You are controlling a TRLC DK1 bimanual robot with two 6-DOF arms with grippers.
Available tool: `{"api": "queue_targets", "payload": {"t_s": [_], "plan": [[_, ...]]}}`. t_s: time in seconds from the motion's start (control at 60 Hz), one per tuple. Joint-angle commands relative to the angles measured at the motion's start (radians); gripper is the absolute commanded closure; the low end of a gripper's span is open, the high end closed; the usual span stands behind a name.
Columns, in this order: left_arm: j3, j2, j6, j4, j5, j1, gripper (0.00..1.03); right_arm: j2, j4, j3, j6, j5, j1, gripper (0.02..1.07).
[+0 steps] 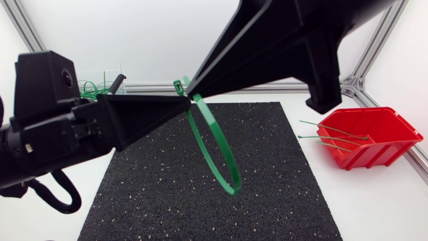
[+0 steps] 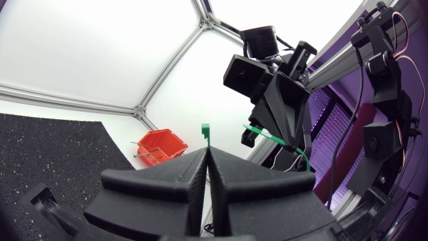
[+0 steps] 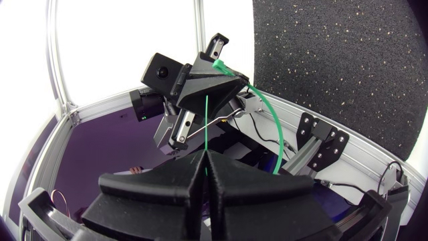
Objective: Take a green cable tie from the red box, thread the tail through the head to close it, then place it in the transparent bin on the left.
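from overhead, your left gripper (image 1: 182, 104) reaches in level from 9 o'clock and your right gripper (image 1: 195, 86) slants down from 1 o'clock, tips nearly meeting over the black mat (image 1: 267, 201), the green cable tie (image 1: 217, 150) hanging from them as a loop toward 5 o'clock; red box (image 1: 378, 155) at 3 o'clock, transparent bin (image 1: 107, 77) at 10 o'clock. in your left wrist view the fingers (image 2: 174, 177) press together on the tie, its head (image 2: 206, 130) standing just past the tips. in your right wrist view the fingers (image 3: 234, 175) pinch the thin tail (image 3: 206, 127), the left gripper ahead.
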Motion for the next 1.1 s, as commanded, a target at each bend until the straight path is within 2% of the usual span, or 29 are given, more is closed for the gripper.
{"api": "queue_targets", "payload": {"t_s": [0.0, 1.083], "plan": [[0.032, -0.01, -0.023, 0.011, 0.001, -0.012, 1.0, 0.021, -0.015, -0.011, 0.03, -0.018, -0.008, 1.02], [0.054, 0.006, -0.023, 0.001, 0.006, -0.043, 1.0, 0.025, 0.017, -0.027, 0.025, -0.021, 0.0, 1.02]]}}
